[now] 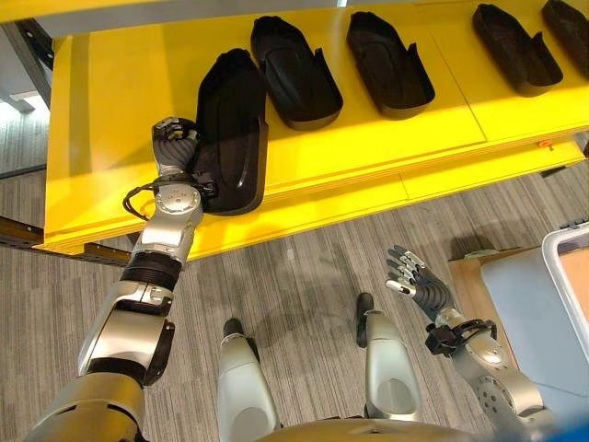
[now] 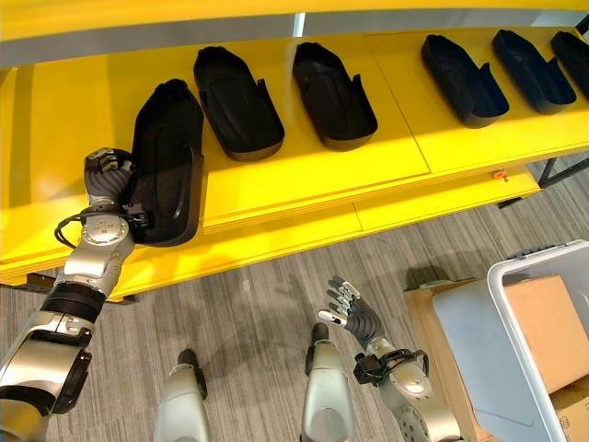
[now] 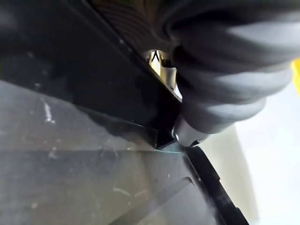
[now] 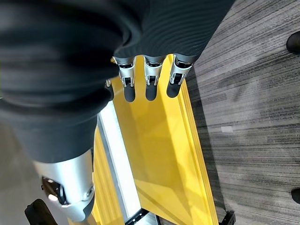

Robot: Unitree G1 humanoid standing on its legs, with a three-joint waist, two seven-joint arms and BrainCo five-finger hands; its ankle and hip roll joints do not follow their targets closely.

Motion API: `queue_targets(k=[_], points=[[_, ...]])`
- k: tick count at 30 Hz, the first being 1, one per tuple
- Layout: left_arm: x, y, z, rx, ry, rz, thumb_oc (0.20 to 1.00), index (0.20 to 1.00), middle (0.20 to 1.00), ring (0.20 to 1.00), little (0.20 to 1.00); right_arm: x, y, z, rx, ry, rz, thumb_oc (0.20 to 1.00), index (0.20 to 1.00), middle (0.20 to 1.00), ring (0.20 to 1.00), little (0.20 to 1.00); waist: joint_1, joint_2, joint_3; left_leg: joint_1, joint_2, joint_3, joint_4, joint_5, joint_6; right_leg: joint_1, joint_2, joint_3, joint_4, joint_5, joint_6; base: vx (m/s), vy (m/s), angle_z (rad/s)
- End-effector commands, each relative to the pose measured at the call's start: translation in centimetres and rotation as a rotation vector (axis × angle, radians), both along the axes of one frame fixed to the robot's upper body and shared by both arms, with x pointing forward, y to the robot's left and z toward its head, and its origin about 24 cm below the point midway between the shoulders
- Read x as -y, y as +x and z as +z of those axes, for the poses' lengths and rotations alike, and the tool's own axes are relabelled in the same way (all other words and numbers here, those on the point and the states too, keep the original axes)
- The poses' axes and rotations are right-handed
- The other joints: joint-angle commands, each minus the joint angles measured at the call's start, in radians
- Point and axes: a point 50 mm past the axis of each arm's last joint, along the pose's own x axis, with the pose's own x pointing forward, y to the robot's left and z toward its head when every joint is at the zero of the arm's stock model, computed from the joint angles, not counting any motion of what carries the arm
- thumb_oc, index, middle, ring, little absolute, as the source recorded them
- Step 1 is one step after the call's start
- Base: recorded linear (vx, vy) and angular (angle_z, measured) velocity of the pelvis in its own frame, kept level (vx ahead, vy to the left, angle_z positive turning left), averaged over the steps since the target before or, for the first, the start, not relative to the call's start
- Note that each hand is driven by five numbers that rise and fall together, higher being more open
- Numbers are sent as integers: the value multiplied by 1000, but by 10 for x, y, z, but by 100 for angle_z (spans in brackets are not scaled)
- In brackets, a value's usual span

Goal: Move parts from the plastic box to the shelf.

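Observation:
A long black moulded part (image 1: 230, 124) lies on the yellow shelf (image 1: 110, 110) at its left, its near end hanging over the shelf's front step. My left hand (image 1: 175, 147) is at the part's left wall with curled fingers gripping it. The left wrist view shows the same part (image 3: 70, 70) right against the hand's ribbed cover (image 3: 234, 70). My right hand (image 1: 423, 287) hangs low over the floor, open, with straight fingers (image 4: 146, 82) and nothing in it. The plastic box (image 2: 534, 258) stands at the lower right.
Several more black parts (image 2: 237, 101) lie in a row along the shelf to the right. A cardboard box (image 2: 543, 322) sits inside the plastic box, and the plastic box has a pale grey side wall. Grey striped floor (image 1: 304, 267) runs before the shelf.

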Motion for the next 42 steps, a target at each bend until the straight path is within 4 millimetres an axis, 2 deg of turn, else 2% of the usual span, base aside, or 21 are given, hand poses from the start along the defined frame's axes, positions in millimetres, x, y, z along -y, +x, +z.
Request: queue_targets(k=[1,2,3,4,5,6,13,23,26,27,29,42], points=[[-17,0,51,160,57,33,200,200,200,200,200,-1,0,16,82,57,0,1000,1000,1000,1000,1000,2,-22,-47,-36,-15,-12,-2,41,57,64,-38,0,76,-110,-13,4,-7,4],[-17,0,53,162,56,37,200,200,200,200,200,-1,0,16,82,57,-1,1000,1000,1000,1000,1000,3,-23,-47,-40,-17,-14,0,40,58,62,-37,-2,78,-111,-14,75,-21,1],[-19,1,54,163,59,43,200,200,200,200,200,-1,0,15,77,58,0,1000,1000,1000,1000,1000,5,-24,-47,-31,-13,-16,9,15,52,70,-36,1,88,-133,-8,79,-18,1],[-19,1,54,163,59,43,200,200,200,200,200,-1,0,15,77,58,0,1000,1000,1000,1000,1000,5,-24,-47,-31,-13,-16,9,15,52,70,-36,1,88,-133,-8,0,0,0],[-20,1,57,167,62,47,200,200,200,200,200,0,0,16,81,58,-1,1000,1000,1000,1000,1000,6,-25,-45,-45,-19,-16,3,38,59,59,-39,-4,83,-112,-14,8,-1,4],[-22,1,58,166,61,54,200,200,200,200,200,-1,0,15,77,58,0,1000,1000,1000,1000,1000,9,-26,-44,-38,-15,-20,16,11,53,69,-37,0,93,-134,-7,15,2,8],[-33,1,71,183,59,93,200,200,200,200,200,0,0,14,71,65,2,1000,1000,1000,1000,1000,18,-36,-37,-63,-20,-34,38,0,59,64,-40,-8,98,-139,-8,18,0,5],[-28,10,91,212,-4,78,200,200,200,200,200,-1,2,15,71,62,7,1000,1000,1000,1000,1000,16,-40,-39,-95,-28,-42,63,-12,65,47,-43,-9,112,-147,-9,10,5,3],[-28,10,91,212,-4,77,200,200,200,200,200,-1,2,15,72,63,7,1000,1000,1000,1000,1000,16,-41,-39,-95,-28,-43,64,-12,65,47,-43,-9,112,-147,-9,0,0,0],[-30,11,105,221,21,87,200,200,200,200,200,2,3,15,73,50,3,1000,1000,1000,1000,1000,13,-36,-39,-106,-30,-45,69,-14,66,42,-42,-8,110,-147,-8,0,0,0],[-33,12,114,221,24,98,200,200,200,200,200,3,3,15,71,45,2,1000,1000,1000,1000,1000,13,-36,-39,-118,-30,-45,76,-16,68,32,-42,-7,112,-146,-7,18,11,-1],[-52,8,131,212,16,145,200,200,200,200,200,8,3,13,59,47,-23,1000,1000,1000,1000,1000,15,-32,-42,-163,-39,-48,100,-26,77,5,-42,-5,109,-144,-6,3,1,0]])
